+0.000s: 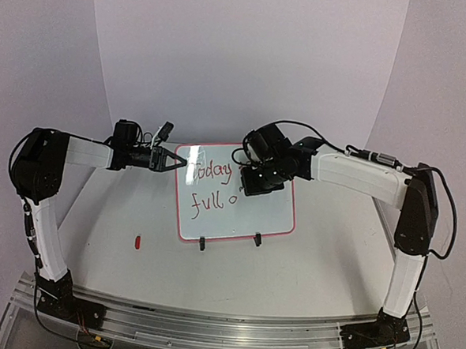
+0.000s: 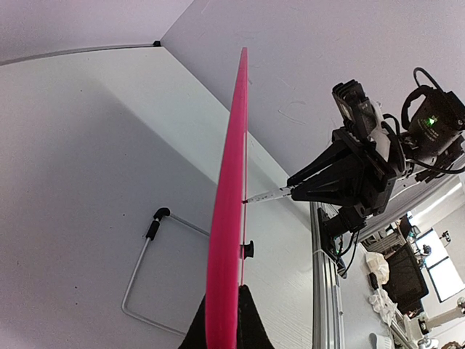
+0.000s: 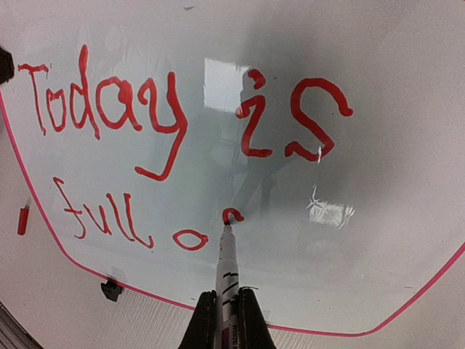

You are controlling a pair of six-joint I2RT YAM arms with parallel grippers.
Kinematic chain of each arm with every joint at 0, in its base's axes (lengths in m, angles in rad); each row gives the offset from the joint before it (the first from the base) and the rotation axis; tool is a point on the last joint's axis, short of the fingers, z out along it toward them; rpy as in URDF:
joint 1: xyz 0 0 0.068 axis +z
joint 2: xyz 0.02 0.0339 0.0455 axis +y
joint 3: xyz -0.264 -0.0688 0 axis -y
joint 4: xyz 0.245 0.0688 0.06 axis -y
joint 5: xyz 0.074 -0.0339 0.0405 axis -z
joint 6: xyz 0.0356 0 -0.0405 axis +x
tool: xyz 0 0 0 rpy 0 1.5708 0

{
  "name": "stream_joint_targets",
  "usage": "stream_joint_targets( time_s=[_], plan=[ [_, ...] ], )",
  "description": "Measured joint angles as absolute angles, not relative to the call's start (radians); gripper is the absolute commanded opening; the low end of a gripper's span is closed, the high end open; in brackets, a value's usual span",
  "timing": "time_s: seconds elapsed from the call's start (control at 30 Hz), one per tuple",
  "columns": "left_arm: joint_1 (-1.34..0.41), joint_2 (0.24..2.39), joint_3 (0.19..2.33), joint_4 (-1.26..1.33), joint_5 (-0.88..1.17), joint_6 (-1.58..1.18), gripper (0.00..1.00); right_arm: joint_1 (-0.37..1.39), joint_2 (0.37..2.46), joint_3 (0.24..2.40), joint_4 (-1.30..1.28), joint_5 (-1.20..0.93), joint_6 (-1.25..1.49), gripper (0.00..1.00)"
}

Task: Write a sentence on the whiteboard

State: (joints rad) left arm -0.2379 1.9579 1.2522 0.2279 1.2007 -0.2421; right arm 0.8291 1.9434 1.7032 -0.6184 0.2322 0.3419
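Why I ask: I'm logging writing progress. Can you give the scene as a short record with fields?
whiteboard: stands upright on the table on two black clip feet, red-pink frame
sentence: red; top line "Today is", second line "full o" plus the start of another letter
marker: tip on the board at the newest stroke
right fingers: shut on the marker
left fingers: shut on the whiteboard's left edge
small red object: on the table left of the board, possibly the cap

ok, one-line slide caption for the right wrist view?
Right claw grips a marker, tip on the whiteboard; red sentence reads "Today is full o" plus a partial stroke.
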Motion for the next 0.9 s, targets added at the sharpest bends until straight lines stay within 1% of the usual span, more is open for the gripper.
stream_joint_targets(
  time_s=[0.6,0.9],
  plan=[
    [-0.238,1.958,1.252,0.228,1.201,-0.242,0.0,0.83,1.948,1.666,-0.654,0.159,0.386,0.0],
    [-0.238,1.958,1.252,0.228,1.2,-0.242,0.0,0.856,1.967,1.666,-0.665,0.156,0.391,0.0]
  ],
)
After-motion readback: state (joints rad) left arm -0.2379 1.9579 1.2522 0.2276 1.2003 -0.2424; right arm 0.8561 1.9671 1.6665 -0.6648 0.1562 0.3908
